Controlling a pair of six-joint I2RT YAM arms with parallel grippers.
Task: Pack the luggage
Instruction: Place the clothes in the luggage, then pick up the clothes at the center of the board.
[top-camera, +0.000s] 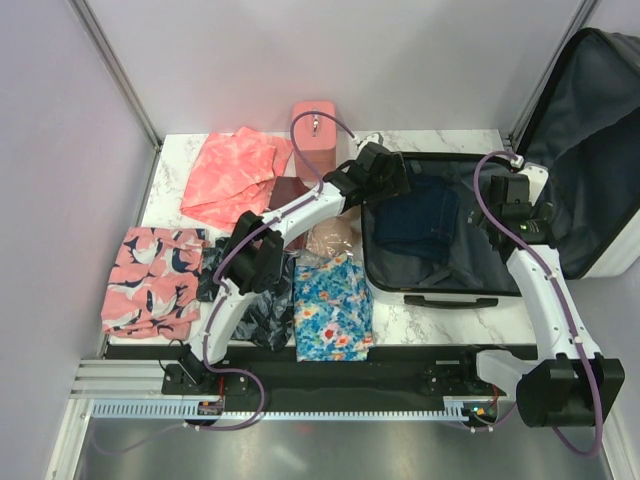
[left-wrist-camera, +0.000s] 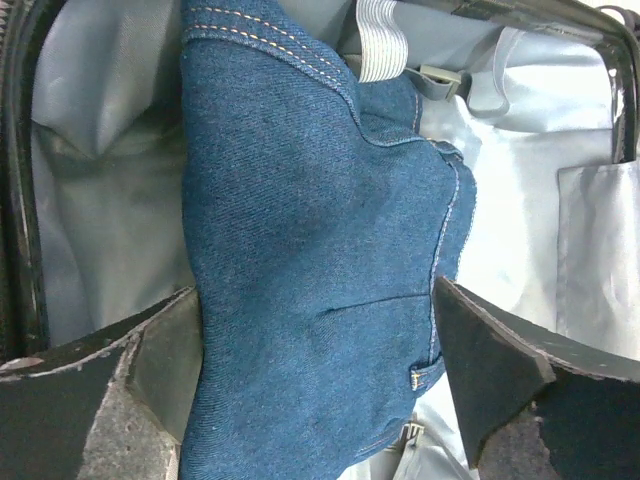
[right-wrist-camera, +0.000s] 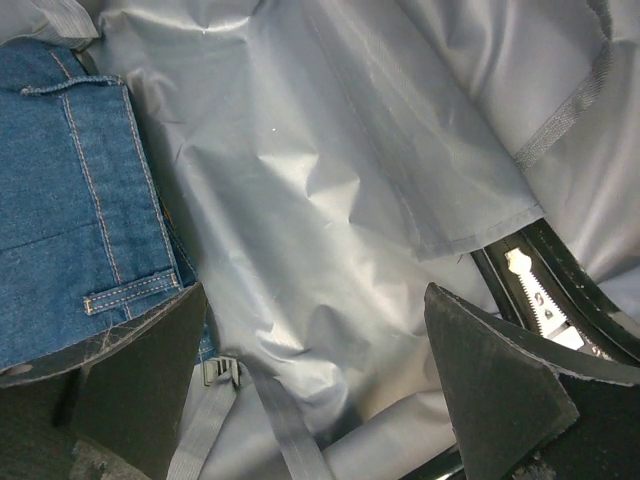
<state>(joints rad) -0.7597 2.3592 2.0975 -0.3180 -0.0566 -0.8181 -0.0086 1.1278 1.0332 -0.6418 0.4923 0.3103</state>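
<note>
The left arm and the right arm are built alike, with smooth white rounded links set between chunky black joint blocks. A thin purple cable runs along each arm in loose loops down to a black base. The left claw and the right claw each have two black wedge-shaped fingers. The fingers are matte, with grey scuffs worn along their edges and tips.

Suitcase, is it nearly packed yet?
Not yet. The jeans lie inside the suitcase. Both hands are open and hold nothing: left hand above the jeans, right hand above bare lining. The floral cloth, pink cloth and coral cloth wait on the table.
</note>
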